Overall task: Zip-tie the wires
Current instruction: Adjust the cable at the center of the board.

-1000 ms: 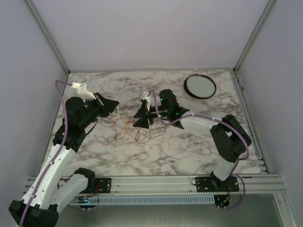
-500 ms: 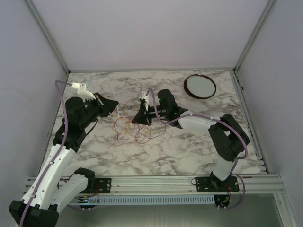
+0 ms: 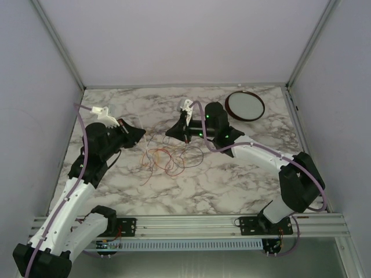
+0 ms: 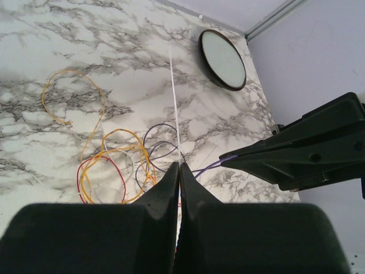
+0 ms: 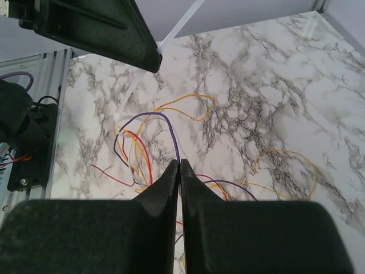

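Note:
The wires (image 3: pixel 164 159) lie as a loose tangle of red, orange, yellow and purple loops on the marble table (image 3: pixel 232 185), also seen in the left wrist view (image 4: pixel 111 162) and the right wrist view (image 5: pixel 140 145). My right gripper (image 3: pixel 171 132) is shut on a purple wire (image 5: pixel 173 137) that rises from the tangle to its tips (image 5: pixel 179 162). My left gripper (image 3: pixel 141 132) is shut on a thin white zip tie (image 4: pixel 174 97) that sticks out straight beyond its tips (image 4: pixel 178 165). The two grippers face each other a short way apart above the tangle.
A dark-rimmed round white dish (image 3: pixel 244 105) sits at the back right of the table, also in the left wrist view (image 4: pixel 222 59). Grey walls and metal posts close in the table on three sides. A metal rail (image 3: pixel 185 223) runs along the near edge.
My right gripper has shut on the purple wire and moved up, lifting it and pulling the tangle with it. The left arm has shifted slightly.

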Controlling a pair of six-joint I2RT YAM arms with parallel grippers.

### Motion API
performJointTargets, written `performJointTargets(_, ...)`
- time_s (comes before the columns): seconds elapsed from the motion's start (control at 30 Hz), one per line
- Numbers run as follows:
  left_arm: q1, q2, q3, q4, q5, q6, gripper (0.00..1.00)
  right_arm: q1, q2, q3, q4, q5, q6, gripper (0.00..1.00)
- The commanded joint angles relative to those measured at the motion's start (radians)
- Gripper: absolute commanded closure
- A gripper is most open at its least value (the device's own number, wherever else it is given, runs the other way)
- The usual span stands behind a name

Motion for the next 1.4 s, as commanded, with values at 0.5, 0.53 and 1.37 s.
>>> performJointTargets(0.5, 0.015, -0.031, -0.025, 0.040, -0.001, -0.008, 1.00, -0.024, -0.127, -0.002, 0.005, 0.210, 0.027, 1.00)
performJointTargets(0.53, 0.017, -0.032, -0.026, 0.039, -0.001, -0.008, 1.00, -0.025, -0.135, -0.010, 0.011, 0.213, 0.028, 1.00)
performJointTargets(1.37, 0.026, -0.015, 0.023, 0.054, 0.005, -0.012, 1.00, 0.035, -0.068, -0.082, -0.143, 0.223, -0.067, 1.00)
